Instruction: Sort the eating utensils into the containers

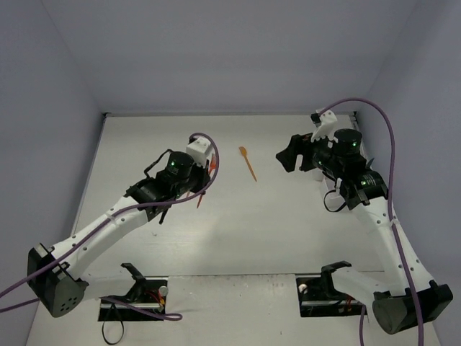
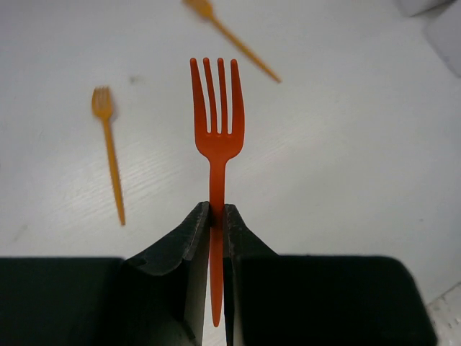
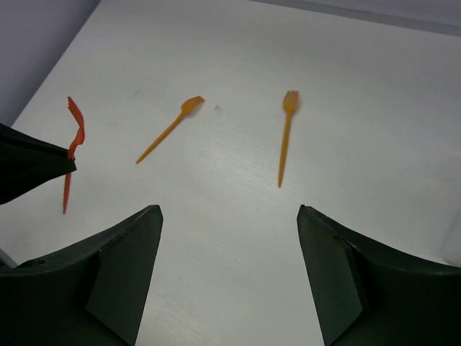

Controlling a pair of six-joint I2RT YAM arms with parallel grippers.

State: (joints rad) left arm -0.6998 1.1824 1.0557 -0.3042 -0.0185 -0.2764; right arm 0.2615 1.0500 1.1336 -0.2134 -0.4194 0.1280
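My left gripper (image 2: pixel 216 209) is shut on the handle of a red-orange fork (image 2: pixel 217 137) and holds it above the table, tines pointing away. In the top view this gripper (image 1: pixel 204 184) is left of centre. An orange fork (image 2: pixel 108 155) lies on the table to its left and another orange utensil (image 1: pixel 248 162) lies further back. My right gripper (image 3: pixel 229 209) is open and empty above the table, and both orange utensils (image 3: pixel 169 130) (image 3: pixel 286 137) lie ahead of it. The white organizer (image 1: pixel 328 177) is mostly hidden behind my right arm.
The table's back edge meets the wall (image 1: pixel 216 114). White container corners (image 2: pixel 439 21) show at the top right of the left wrist view. My left gripper's dark fingers (image 3: pixel 29 169) enter the right wrist view from the left.
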